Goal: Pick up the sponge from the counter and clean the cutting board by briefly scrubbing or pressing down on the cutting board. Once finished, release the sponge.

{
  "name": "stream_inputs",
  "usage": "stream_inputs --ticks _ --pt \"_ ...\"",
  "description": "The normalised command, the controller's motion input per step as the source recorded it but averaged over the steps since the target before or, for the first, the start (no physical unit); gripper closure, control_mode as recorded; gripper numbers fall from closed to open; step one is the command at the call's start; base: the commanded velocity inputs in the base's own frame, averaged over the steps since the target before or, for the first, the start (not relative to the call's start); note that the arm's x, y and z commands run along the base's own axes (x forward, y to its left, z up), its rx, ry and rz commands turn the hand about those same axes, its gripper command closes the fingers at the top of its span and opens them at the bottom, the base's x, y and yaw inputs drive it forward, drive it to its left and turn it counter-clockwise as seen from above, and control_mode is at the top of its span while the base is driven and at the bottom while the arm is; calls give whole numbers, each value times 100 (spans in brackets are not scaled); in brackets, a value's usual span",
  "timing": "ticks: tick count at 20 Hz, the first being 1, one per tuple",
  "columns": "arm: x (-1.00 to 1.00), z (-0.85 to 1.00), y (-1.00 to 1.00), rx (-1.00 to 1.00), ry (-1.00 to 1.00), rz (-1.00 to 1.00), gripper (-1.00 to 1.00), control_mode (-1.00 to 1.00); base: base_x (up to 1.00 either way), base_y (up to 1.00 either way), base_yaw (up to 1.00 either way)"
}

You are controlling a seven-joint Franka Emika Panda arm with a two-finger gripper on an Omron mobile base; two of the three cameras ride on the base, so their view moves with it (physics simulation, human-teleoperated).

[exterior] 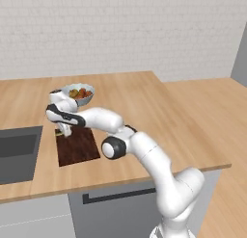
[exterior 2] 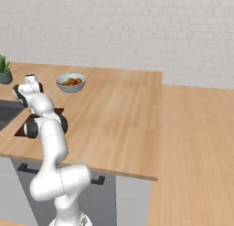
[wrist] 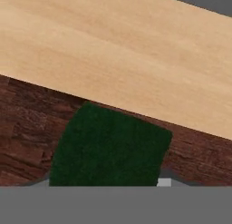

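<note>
The sponge (wrist: 108,146), dark green on top, sits low in the hand view between my gripper (wrist: 106,182) jaws, which are shut on it. It rests over the far edge of the dark reddish-brown cutting board (wrist: 22,123), where the board meets the light-wood counter (wrist: 113,51). From the left base view, the gripper (exterior: 61,132) points down at the back left corner of the cutting board (exterior: 79,148), and a sliver of the sponge (exterior: 58,133) peeks out under it. The arm hides most of the board (exterior 2: 19,130) in the right base view.
A bowl of fruit (exterior: 79,93) stands just behind the board, close to my wrist. The grey sink basin (exterior: 17,152) lies left of the board. A potted plant (exterior 2: 4,69) stands at the far left. The counter (exterior: 144,102) stretches wide to the right.
</note>
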Motion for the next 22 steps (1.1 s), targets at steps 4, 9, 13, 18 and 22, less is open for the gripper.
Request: stream_inputs --ticks 4,9,13,18,22 --pt "-82 -54 14 0 7 14 100 -100 0 0 0" --pt "-77 -69 0 0 11 10 100 -100 0 0 0" --pt "-100 -61 -3 0 0 4 100 -100 0 0 0" --pt "-99 -62 -2 0 0 2 100 -100 0 0 0" --pt "-96 -60 -6 0 0 2 100 -100 0 0 0"
